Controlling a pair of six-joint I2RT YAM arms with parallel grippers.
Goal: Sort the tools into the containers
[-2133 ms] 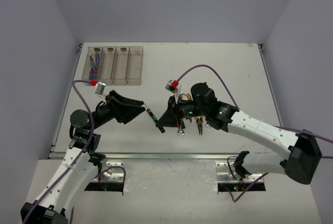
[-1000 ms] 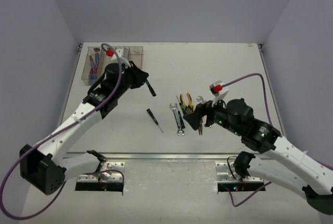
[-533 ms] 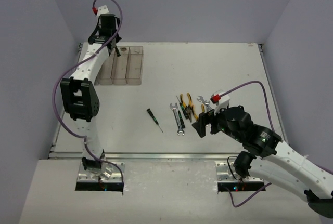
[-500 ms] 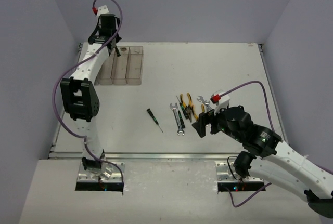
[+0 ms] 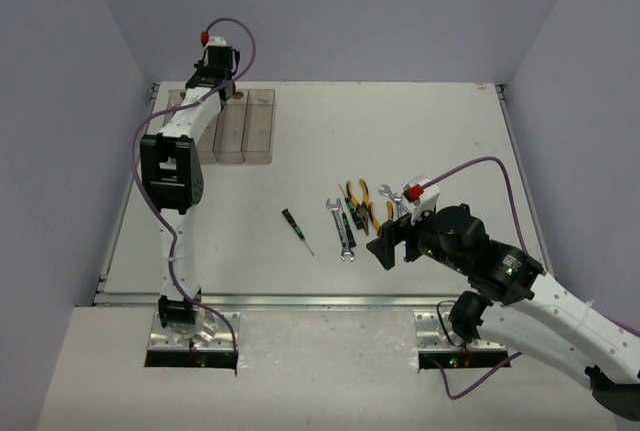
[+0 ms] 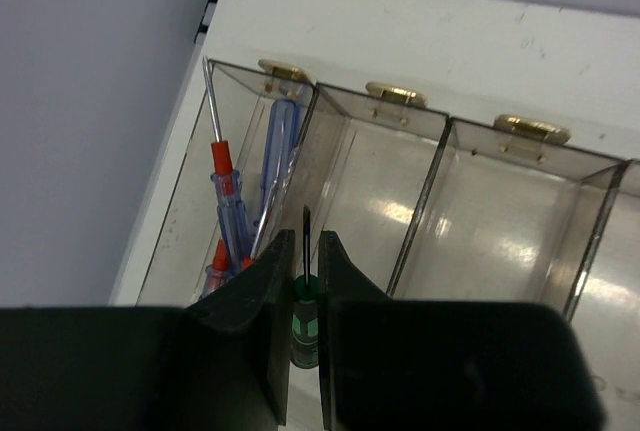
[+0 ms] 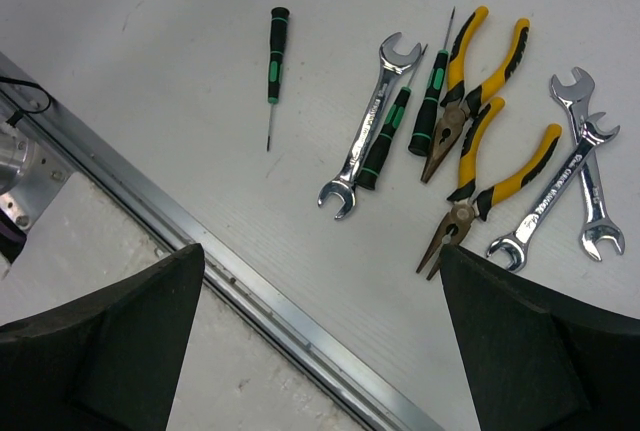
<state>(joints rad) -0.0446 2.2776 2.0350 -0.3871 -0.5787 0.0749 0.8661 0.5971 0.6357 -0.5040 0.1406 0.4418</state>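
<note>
Open bins at the far left, a crowd on the right of the table

I find the leftmost bin (image 6: 183,236) partly blocked by blue screwdrivers (image 6: 228,213) leaning across it. The bin next to it (image 6: 368,203) is open from above (only thin walls divide them). On the table (image 7: 150,11), a lone screwdriver (image 7: 273,59) has bare surface all round, while the wrenches (image 7: 368,129) and pliers (image 7: 445,133) lie packed and overlapping.
</note>
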